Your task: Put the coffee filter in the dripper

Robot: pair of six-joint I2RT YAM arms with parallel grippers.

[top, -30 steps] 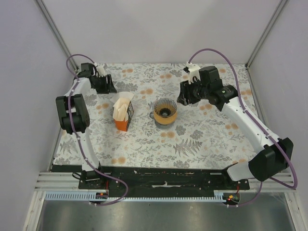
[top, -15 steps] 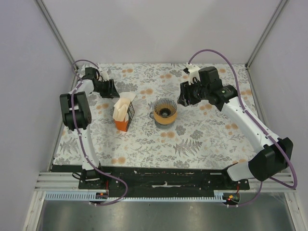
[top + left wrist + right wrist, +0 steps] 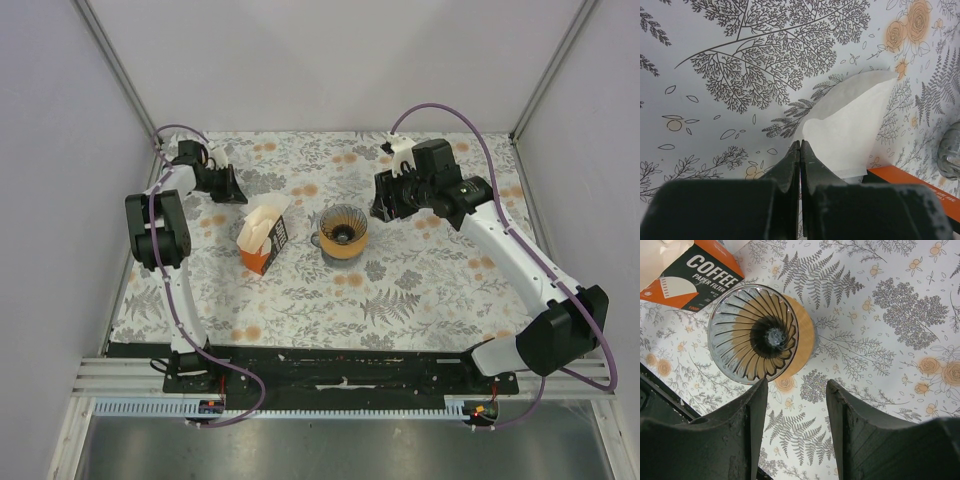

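The coffee filter (image 3: 262,221) is a cream-white paper cone sticking out of the top of a leaning orange box (image 3: 264,246). My left gripper (image 3: 237,192) sits at the filter's far-left edge. In the left wrist view its jaws are pressed together at the corner of the filter (image 3: 850,127), with the left gripper (image 3: 800,142) pinching the paper's edge. The dripper (image 3: 343,231), a smoky ribbed funnel on a round wooden base, stands mid-table, right of the box. My right gripper (image 3: 383,208) hovers open just right of the dripper (image 3: 754,333), with nothing between its fingers at the right gripper (image 3: 796,384).
The orange box (image 3: 696,271) reads "coffee paper filter" and lies close to the dripper's left side. The table carries a floral-print cloth (image 3: 420,290). White walls and metal corner posts (image 3: 112,60) enclose the back and sides.
My left gripper moved right toward the box and shut at the filter's edge. The box, already slanted before, has shifted and turned slightly to the right. The right arm has not moved.
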